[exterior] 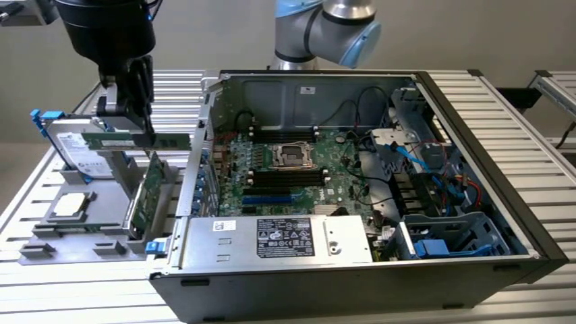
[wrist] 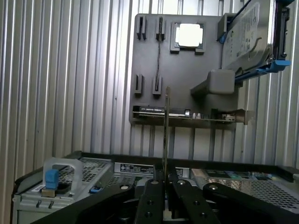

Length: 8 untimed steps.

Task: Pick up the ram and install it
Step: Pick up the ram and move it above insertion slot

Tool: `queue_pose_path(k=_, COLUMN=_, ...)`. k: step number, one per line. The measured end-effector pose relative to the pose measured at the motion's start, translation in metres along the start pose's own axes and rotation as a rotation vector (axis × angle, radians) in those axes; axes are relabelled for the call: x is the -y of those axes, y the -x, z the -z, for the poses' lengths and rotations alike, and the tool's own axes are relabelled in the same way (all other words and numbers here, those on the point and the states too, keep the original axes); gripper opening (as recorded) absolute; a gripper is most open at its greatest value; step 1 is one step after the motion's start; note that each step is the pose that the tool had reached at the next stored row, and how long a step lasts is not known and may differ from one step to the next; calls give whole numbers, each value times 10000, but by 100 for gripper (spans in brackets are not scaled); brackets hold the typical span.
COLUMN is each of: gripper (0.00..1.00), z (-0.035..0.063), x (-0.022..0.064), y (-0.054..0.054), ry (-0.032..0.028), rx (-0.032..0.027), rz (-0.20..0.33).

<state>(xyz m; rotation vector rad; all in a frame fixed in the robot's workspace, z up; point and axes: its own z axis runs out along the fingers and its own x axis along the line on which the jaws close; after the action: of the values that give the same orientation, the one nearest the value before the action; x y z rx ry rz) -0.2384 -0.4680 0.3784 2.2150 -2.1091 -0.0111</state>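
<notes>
One gripper pinches the single ram between its jaws, holding it level in the air above the one gray tray, which carries one hard drive, one processor and one card beside the one open computer case.

**Robotics lab bench set up for computer assembly**
A slatted aluminium table carries an open desktop tower, its motherboard bared, off to one side of the jaws. Directly below them sits a grey parts fixture racking a hard drive and a processor. A blue-jointed robot arm has its gripper clamped on the ram.
</notes>
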Motion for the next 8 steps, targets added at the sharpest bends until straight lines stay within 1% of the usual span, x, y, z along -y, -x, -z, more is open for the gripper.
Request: queue_pose_path(k=8, gripper=14, z=54, x=204, y=109, ry=-16, rx=-24, rz=-2)
